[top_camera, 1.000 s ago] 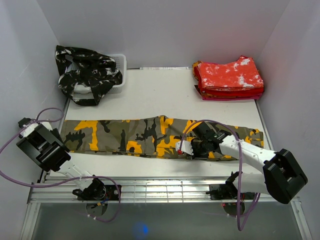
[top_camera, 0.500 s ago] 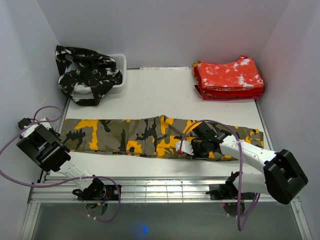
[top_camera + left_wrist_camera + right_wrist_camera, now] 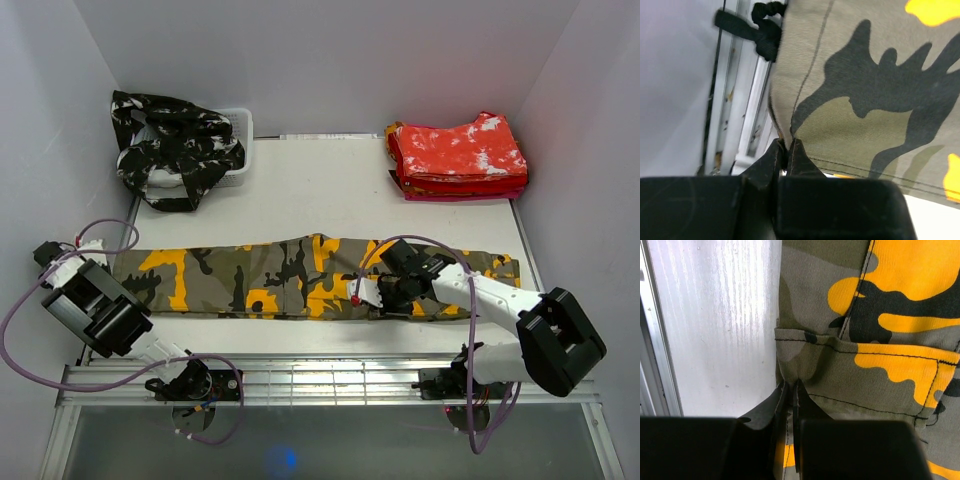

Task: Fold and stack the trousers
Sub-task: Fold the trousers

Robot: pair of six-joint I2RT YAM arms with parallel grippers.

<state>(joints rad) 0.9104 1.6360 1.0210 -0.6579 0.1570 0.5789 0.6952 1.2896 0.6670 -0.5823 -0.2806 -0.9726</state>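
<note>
Olive trousers [image 3: 290,275] with orange-yellow and black patches lie stretched left to right across the near part of the table. My left gripper [image 3: 108,262] is shut on their left end; the wrist view shows its jaws [image 3: 786,146] pinching the cloth's edge. My right gripper [image 3: 378,295] is shut on the near edge of the trousers right of the middle; in the wrist view its jaws [image 3: 790,387] pinch a fold of the cloth. Red-and-white trousers [image 3: 458,155] sit folded at the back right. Black-and-white trousers [image 3: 175,145] hang over a basket at the back left.
A white basket [image 3: 236,150] stands at the back left under the black-and-white trousers. White walls close in the left, back and right. A slatted metal rail [image 3: 320,375] runs along the near edge, with purple cables [image 3: 30,300] by the arms.
Both grippers have shifted left, pulling the olive trousers leftward; the cloth's left end now reaches nearer the table's left edge and its right end has drawn in.
</note>
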